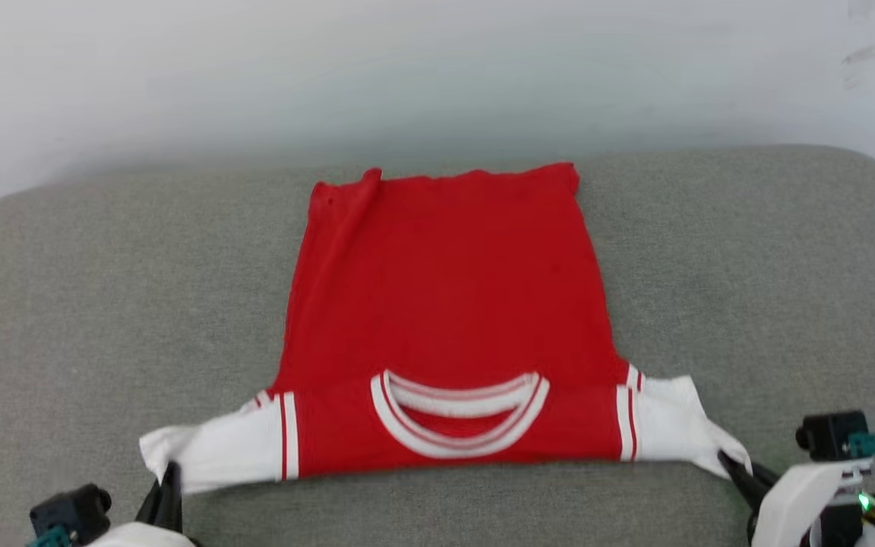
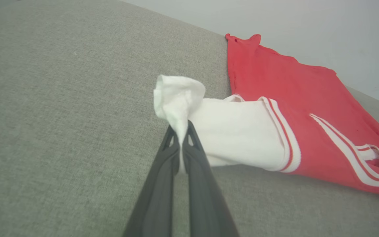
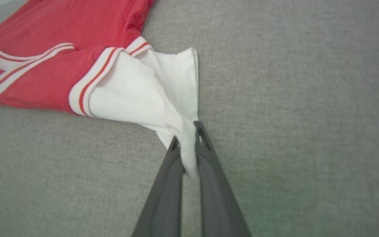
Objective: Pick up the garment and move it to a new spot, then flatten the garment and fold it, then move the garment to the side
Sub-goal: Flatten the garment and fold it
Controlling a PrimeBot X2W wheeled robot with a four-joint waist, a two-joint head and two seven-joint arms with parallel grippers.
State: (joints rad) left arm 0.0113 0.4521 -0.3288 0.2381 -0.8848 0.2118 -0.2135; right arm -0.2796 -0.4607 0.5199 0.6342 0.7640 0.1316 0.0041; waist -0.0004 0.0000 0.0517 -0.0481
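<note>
The garment (image 1: 445, 304), a red jersey with white sleeves and striped collar trim, lies spread out on the grey cushion, plain red side up, collar toward me and hem at the far side. My left gripper (image 1: 170, 475) is shut on the tip of the white sleeve at the lower left; in the left wrist view that gripper (image 2: 180, 131) pinches a bunch of sleeve cloth (image 2: 176, 95). At the lower right, my right gripper (image 1: 728, 460) is shut on the other sleeve's tip, and the right wrist view shows the same gripper (image 3: 186, 135) clamping that sleeve (image 3: 150, 95).
The grey upholstered cushion (image 1: 65, 304) spreads wide on both sides of the garment, with rounded far corners. A pale wall (image 1: 437, 68) rises just behind its far edge.
</note>
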